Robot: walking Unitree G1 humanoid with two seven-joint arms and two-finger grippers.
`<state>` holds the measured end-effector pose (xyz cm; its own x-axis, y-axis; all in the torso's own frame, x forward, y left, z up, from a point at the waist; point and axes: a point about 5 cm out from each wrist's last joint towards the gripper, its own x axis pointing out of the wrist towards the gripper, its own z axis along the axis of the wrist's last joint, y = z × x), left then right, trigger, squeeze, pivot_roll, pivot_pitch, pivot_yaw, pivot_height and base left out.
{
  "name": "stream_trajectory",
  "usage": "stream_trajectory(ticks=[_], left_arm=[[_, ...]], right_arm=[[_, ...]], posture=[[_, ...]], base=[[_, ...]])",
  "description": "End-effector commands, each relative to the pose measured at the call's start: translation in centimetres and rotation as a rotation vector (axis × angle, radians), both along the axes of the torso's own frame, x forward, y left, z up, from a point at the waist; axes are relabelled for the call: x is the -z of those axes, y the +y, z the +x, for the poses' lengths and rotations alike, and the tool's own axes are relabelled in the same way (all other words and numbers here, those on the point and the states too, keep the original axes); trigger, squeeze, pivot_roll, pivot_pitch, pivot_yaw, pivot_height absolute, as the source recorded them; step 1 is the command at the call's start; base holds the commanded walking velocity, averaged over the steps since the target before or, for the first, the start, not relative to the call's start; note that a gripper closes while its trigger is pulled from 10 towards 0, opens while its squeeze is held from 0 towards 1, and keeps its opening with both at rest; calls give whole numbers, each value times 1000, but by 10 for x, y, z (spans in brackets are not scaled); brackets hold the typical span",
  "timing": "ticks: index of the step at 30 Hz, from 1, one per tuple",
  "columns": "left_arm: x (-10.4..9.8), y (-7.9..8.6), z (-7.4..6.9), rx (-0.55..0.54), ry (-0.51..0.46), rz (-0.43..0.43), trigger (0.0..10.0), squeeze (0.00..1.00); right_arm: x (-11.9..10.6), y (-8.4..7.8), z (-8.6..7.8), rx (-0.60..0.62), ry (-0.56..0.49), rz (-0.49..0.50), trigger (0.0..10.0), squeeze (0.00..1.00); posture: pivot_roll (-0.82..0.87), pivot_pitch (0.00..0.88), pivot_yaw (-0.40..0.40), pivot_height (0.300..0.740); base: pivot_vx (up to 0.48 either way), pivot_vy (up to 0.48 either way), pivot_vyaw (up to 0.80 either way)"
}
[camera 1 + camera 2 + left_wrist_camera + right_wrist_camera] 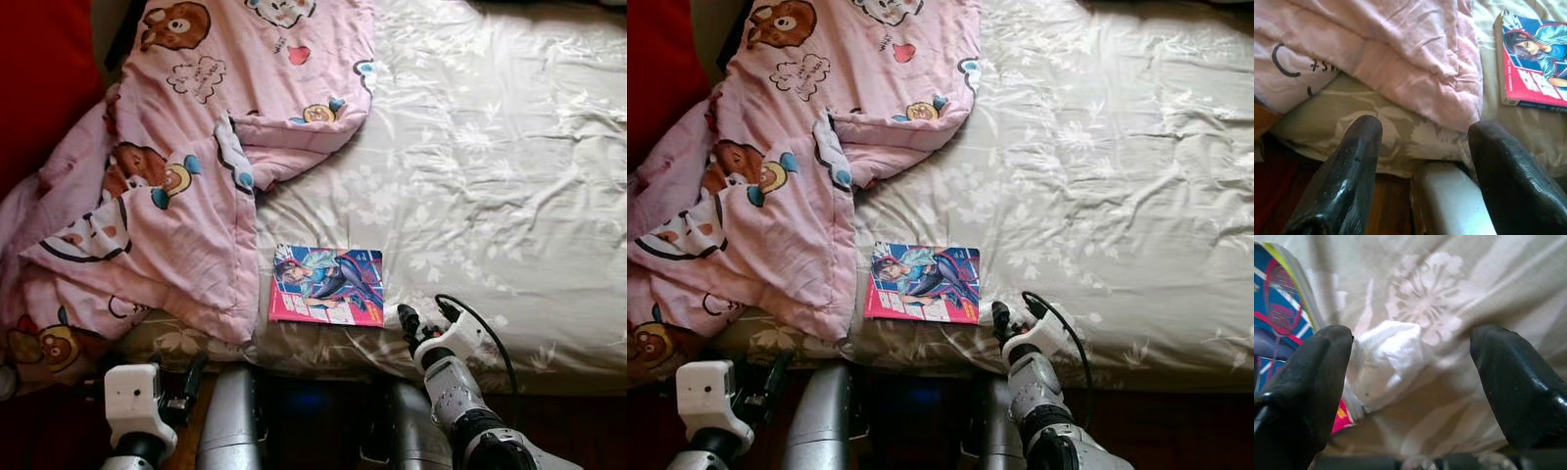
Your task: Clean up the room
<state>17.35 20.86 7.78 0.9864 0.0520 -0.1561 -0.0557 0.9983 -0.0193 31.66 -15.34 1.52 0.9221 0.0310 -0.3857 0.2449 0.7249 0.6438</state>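
A colourful comic book (328,286) lies flat on the bed near its front edge. Just right of it, my right gripper (428,318) rests at the bed's edge, open. In the right wrist view a crumpled white tissue (1386,357) lies on the sheet between the spread fingers (1308,387), nearer the book-side finger; the book's corner (1278,308) sits beside it. My left gripper (189,384) hangs at the left, above the mattress edge, open with nothing in it. Its fingers (1352,161) point toward the blanket's hem.
A pink cartoon-print blanket (167,176) is heaped over the left of the bed and spills off the front edge. The pale floral sheet (490,176) covers the right side. A red object (39,78) stands at the far left. My silver legs (230,421) touch the bed front.
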Motion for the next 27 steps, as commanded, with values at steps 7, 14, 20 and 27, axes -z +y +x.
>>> stream_trajectory(ticks=[7,14,20,27], left_arm=[[1,-1,-6,-9,29,-9,10000,0],[2,-3,-6,-5,35,-12,10000,0],[6,-4,-9,-9,50,-15,10000,0],[8,-7,-10,-13,52,-18,10000,0]], right_arm=[[6,8,-5,-52,29,-4,10000,0],[16,18,-13,-153,81,-43,10000,0],[15,19,-13,-171,69,-55,3490,0],[13,16,-11,-166,57,-54,0,0]], posture=[[231,395,-58,623],[231,395,-58,623],[220,384,-60,623],[213,386,-72,623]], base=[[0,0,0],[0,0,0],[0,0,0],[0,0,0]])
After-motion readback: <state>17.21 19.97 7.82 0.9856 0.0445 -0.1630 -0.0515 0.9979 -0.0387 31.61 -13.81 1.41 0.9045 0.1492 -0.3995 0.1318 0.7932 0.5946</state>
